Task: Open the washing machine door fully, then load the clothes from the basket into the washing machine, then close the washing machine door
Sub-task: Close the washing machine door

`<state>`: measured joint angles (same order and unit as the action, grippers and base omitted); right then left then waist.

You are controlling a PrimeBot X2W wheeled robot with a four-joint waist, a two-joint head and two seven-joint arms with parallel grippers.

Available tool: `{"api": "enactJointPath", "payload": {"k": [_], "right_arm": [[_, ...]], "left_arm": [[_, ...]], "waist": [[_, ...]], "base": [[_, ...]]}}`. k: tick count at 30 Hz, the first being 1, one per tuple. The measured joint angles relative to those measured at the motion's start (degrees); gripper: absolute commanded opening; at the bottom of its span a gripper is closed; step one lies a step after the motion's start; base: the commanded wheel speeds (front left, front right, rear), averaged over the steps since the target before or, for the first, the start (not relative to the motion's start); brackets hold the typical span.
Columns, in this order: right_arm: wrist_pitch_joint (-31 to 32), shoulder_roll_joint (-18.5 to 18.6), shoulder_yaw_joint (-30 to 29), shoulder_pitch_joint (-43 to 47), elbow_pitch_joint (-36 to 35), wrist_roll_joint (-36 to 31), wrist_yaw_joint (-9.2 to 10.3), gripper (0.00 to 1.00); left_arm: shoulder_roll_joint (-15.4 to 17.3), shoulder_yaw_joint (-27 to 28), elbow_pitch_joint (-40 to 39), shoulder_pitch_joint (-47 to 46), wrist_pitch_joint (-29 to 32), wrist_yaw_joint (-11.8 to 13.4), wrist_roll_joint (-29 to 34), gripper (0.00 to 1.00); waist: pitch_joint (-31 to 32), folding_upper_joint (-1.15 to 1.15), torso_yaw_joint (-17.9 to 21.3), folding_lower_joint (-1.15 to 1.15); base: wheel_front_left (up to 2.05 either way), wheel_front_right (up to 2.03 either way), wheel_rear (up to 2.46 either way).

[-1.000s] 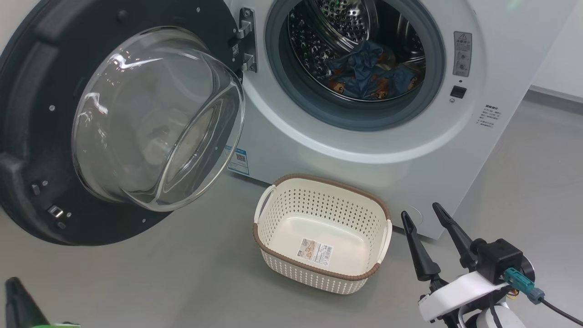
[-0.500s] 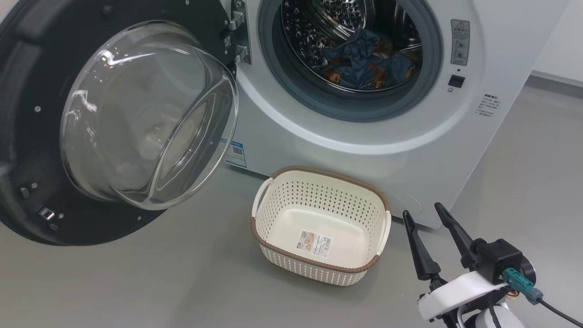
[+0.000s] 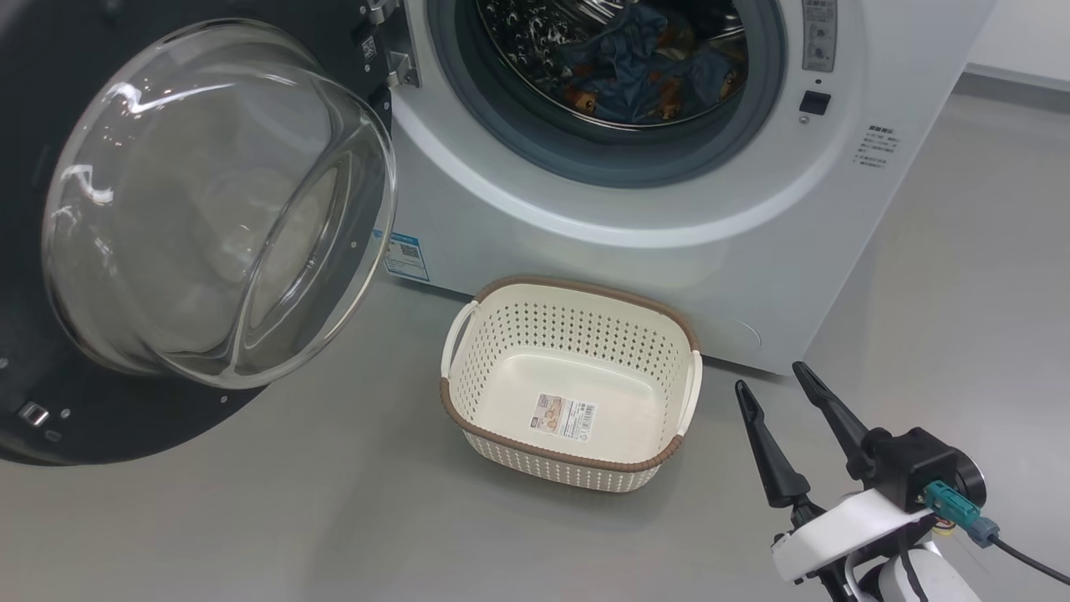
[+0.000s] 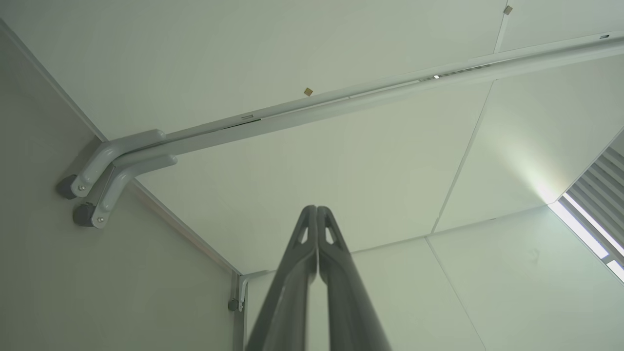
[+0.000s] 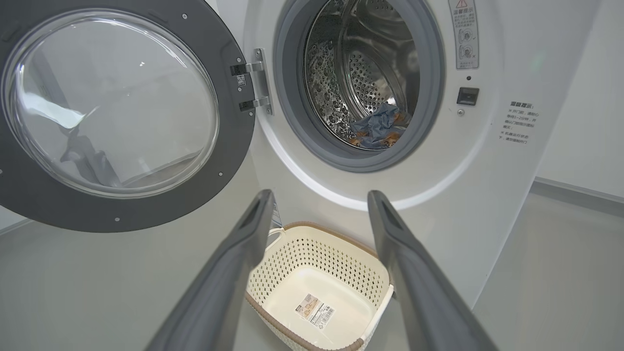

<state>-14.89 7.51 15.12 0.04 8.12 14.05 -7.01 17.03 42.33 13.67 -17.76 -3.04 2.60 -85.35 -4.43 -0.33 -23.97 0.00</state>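
Note:
The white washing machine (image 3: 635, 251) (image 5: 468, 195) stands with its door (image 3: 209, 201) (image 5: 112, 102) swung wide open to the left, glass bowl facing out. The blue printed clothes (image 3: 644, 79) (image 5: 378, 129) lie inside the steel drum. On the floor before the machine sits the cream basket (image 3: 493, 359) (image 5: 360, 273), with only a label sticker on its bottom. My right gripper (image 3: 769, 376) (image 5: 319, 195) is open and holds nothing, low at the right of the basket. My left gripper (image 4: 317, 209) is shut on nothing and points up at the ceiling.
Grey floor (image 3: 334, 518) spreads around the basket and under the open door. A white wall with a grey skirting (image 3: 1020, 84) runs behind the machine at the right. A ceiling rail (image 4: 341, 102) and a light strip (image 4: 585, 229) show in the left wrist view.
The head camera has swung, so the machine, door and basket slide up and left in the picture. The dark left fingertip seen at the lower left a second ago has left the head view.

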Motion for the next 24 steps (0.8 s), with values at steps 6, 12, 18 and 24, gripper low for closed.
{"api": "enactJointPath", "payload": {"k": [6, 12, 18, 24], "right_arm": [[0.0, 0.9, 0.9, -1.2, 0.4, 0.0, 0.0, 1.0], [0.0, 1.8, 1.5, -1.4, 0.6, 0.0, 0.0, 1.0], [0.0, 2.6, 2.8, -2.0, 0.9, 0.0, 0.0, 1.0], [0.0, 3.2, 3.3, -2.2, 1.3, 0.0, 0.0, 1.0]], "left_arm": [[1.8, -0.6, 4.5, -2.8, 2.9, 0.7, -2.0, 0.0], [2.4, -2.5, 6.6, -5.5, 6.6, 0.9, -3.6, 0.0], [4.0, -3.8, 8.5, -6.9, 9.9, 0.9, -4.3, 0.0], [5.0, -5.4, 10.7, -6.9, 13.6, 0.6, -4.6, 0.0]], "waist": [[-1.0, 0.0, 1.7, 0.0], [-1.7, 0.0, 2.8, 0.0], [-2.3, 0.0, 3.8, 0.0], [-2.7, 0.0, 5.1, 0.0]], "base": [[0.0, 0.0, 0.0], [0.0, 0.0, 0.0], [0.0, 0.0, 0.0], [0.0, 0.0, 0.0]]}}
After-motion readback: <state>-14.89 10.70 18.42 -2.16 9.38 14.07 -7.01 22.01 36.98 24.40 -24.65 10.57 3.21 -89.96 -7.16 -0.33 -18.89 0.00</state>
